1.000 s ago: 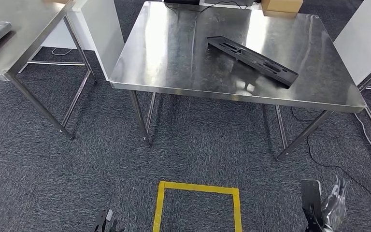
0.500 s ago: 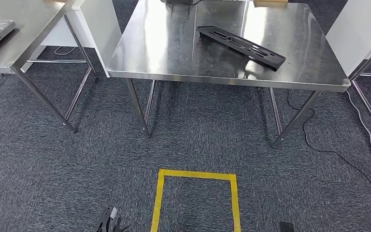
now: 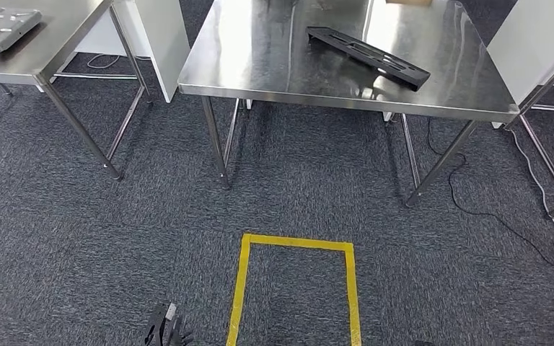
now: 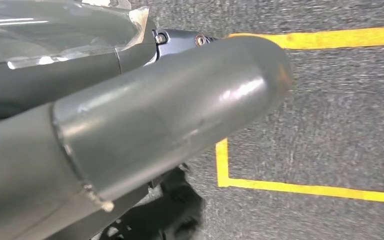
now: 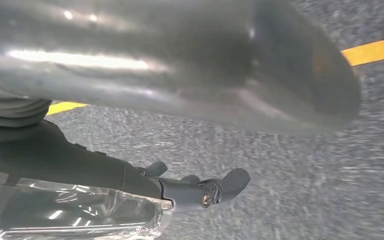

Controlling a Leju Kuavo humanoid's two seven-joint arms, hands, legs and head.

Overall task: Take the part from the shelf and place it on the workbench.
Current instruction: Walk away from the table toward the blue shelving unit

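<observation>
**Part on the workbench**

We see the long black slotted plastic part lying just right of the middle of the shiny steel workbench. Our left hand and right hand hang over carpet; both are open and empty.

We see a polished stainless-steel workbench whose smooth top mirrors the lights, standing on bright metal legs. Just right of its middle lies a long black slotted part, matt and plastic-looking. To the far left, a second brushed-steel table carries a dull grey perforated metal plate. The dark grey carpet floor is rough and fibrous, with a square of smooth yellow tape stuck on it. Our left hand shows a thick grey thumb with a satin, lightly scuffed sheen; our right hand looks equally glossy, with crinkled clear film beside it.
</observation>
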